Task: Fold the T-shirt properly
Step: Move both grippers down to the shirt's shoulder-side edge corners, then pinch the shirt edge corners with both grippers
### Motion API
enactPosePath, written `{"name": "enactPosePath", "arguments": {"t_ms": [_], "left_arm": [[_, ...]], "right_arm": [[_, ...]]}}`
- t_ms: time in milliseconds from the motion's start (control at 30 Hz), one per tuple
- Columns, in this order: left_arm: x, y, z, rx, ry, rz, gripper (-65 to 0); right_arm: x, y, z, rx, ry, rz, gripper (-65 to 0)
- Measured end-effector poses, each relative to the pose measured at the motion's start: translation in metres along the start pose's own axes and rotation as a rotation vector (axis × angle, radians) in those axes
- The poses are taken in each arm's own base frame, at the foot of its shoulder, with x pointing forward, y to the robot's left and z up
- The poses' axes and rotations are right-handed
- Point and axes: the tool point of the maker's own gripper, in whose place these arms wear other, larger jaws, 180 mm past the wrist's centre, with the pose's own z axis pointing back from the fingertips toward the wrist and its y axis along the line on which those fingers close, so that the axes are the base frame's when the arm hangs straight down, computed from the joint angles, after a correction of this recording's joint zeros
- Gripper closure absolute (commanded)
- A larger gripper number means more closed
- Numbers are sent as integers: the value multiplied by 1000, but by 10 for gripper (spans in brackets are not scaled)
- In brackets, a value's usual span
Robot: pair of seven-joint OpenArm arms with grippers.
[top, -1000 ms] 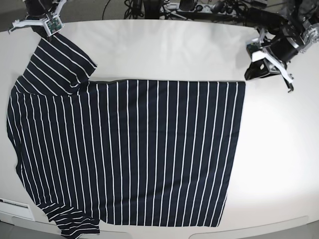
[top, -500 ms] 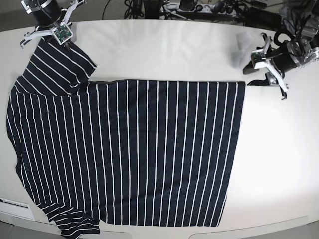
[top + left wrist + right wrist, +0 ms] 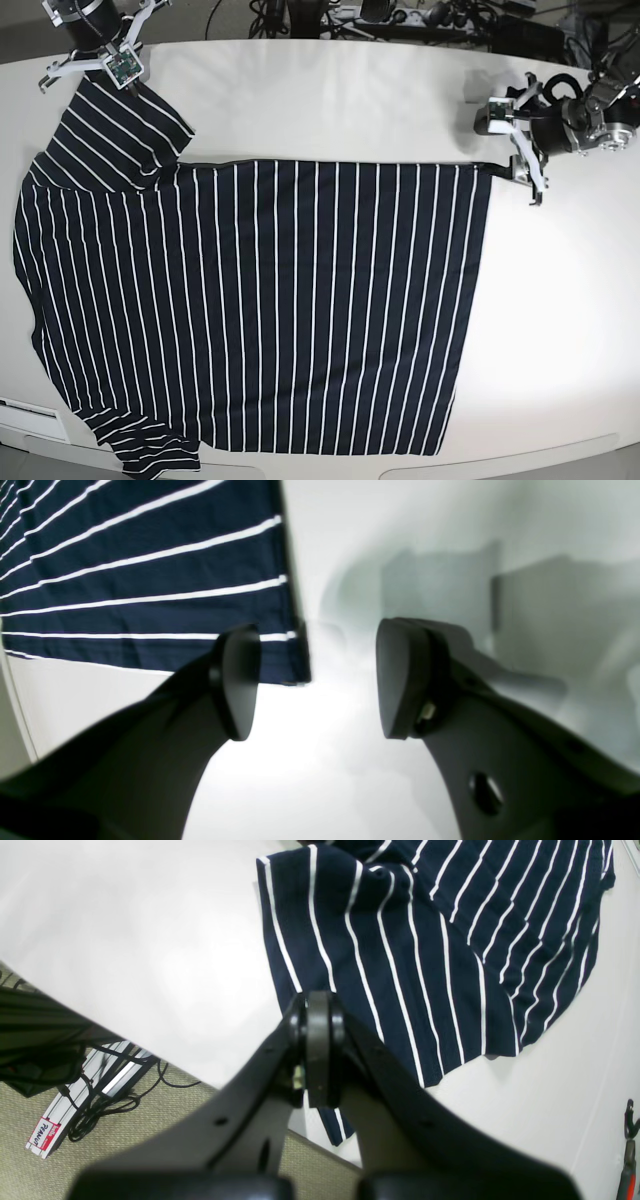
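The T-shirt, dark navy with thin white stripes, lies spread flat on the white table. One sleeve is folded at the far left. My left gripper is open at the shirt's far right corner. In the left wrist view that corner lies between the fingers, next to the left finger. My right gripper is above the far left sleeve. In the right wrist view its fingers are shut in the air, well above the sleeve.
Cables and gear lie beyond the table's far edge. The right wrist view shows the table edge just behind the sleeve, with floor and a power strip below. A white label sits at the front left edge.
My left gripper has moved left to the shirt's far right corner. My right gripper moved only a little and stayed in the air.
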Motion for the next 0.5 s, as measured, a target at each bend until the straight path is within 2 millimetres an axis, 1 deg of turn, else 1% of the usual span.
{"name": "enactPosePath", "arguments": {"t_ms": [200, 300, 500], "left_arm": [[-7, 4, -12, -10, -17, -18, -375], [-5, 6, -18, -3, -33, -28, -375], [3, 16, -38, 31, -69, -24, -375]], "right_arm": [[0, 0, 0, 0, 1, 0, 0], [0, 0, 0, 0, 1, 0, 0], [0, -4, 0, -24, 1, -12, 0]]}}
